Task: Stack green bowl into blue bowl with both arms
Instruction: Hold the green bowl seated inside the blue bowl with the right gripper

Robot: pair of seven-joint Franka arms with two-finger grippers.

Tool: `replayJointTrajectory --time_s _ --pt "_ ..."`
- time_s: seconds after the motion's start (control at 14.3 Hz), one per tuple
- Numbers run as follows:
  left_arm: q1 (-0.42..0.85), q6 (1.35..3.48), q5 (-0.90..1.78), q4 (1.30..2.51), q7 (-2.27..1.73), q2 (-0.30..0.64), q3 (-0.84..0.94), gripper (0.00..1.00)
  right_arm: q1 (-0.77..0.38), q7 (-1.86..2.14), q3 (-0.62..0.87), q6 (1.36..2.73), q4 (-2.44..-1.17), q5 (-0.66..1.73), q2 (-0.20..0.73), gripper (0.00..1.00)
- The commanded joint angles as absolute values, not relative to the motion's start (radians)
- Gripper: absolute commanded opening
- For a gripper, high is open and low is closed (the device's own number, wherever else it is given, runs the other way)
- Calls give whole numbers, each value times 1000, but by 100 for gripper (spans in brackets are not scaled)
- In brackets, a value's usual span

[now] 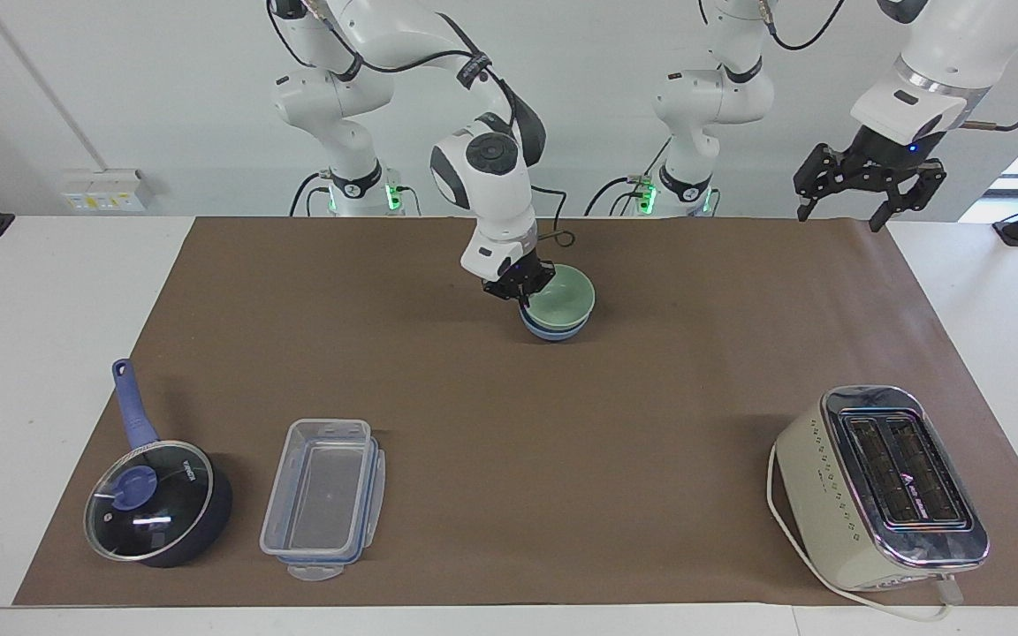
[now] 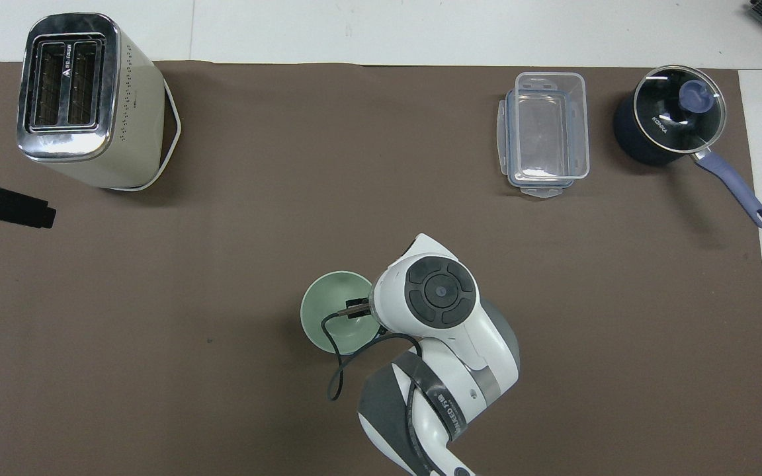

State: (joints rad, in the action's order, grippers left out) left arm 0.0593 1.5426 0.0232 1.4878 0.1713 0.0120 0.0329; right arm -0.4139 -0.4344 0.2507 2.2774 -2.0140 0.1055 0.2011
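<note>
Now the green bowl (image 1: 562,298) sits nested in the blue bowl (image 1: 553,330) on the brown mat (image 1: 509,424) of the desk (image 1: 49,291), close to the robots' edge, about midway between the two arm bases. Right end effector (image 1: 522,287) is clamped together on the green bowl's rim, on the side toward the right arm's end. Left end effector (image 1: 867,177) waits raised over the mat's corner at the left arm's end, fingers spread apart and holding nothing.
</note>
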Motion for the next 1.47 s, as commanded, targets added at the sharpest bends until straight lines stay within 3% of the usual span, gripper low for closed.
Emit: replayJointTrajectory --time_s 0.0,1.4 --pt "49 1578 32 1546 195 -12 38 100 -420 -456 249 2309 -2031 86 202 0" --pt "54 1575 34 1575 175 -17 40 100 -419 -448 249 2342 -2052 64 210 0"
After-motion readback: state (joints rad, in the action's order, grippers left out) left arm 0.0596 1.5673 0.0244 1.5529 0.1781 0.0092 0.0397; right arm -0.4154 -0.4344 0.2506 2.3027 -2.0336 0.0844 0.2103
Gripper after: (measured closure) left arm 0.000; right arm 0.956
